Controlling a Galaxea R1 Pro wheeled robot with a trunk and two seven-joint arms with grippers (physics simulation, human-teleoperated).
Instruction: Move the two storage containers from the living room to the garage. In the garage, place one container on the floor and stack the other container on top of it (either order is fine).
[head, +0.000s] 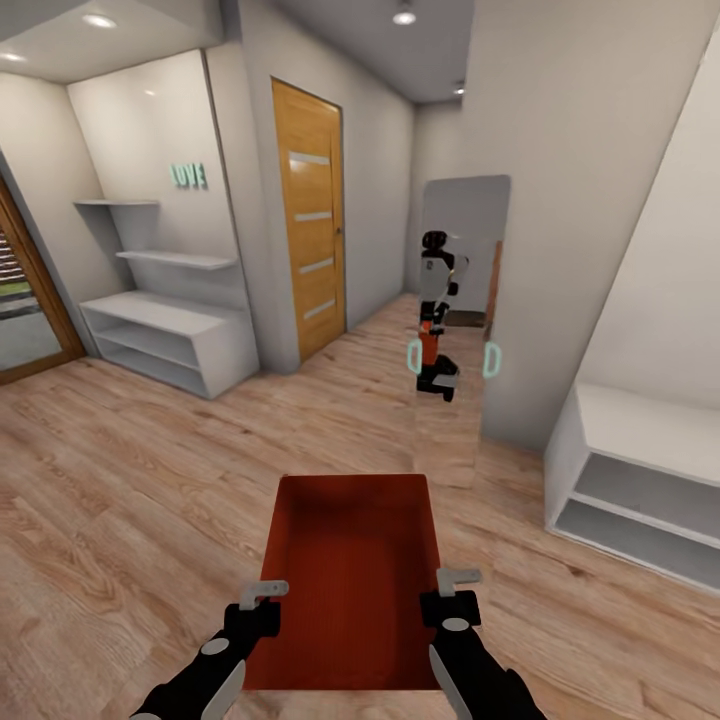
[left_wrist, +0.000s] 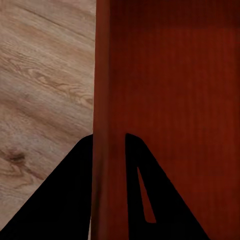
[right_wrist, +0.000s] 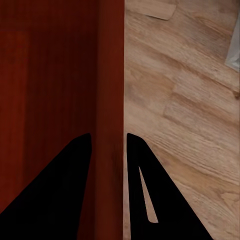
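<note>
One orange-red storage container (head: 350, 580) sits level in the near centre, above the light wood-plank floor (head: 120, 500), lidless, its low side walls pinched by the left claw (head: 262, 597) and right claw (head: 455, 585).

We see an evenly bright hallway lit by recessed ceiling lights (head: 404, 17), with soft, faint shadows under the white shelves (head: 170, 340). The render looks slightly soft, straight lines lean at the edges, and both wrist views show fingers (left_wrist: 65, 200) as flat black silhouettes.

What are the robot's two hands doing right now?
Left gripper: shut on the left wall of the storage container.
Right gripper: shut on its right wall.
</note>
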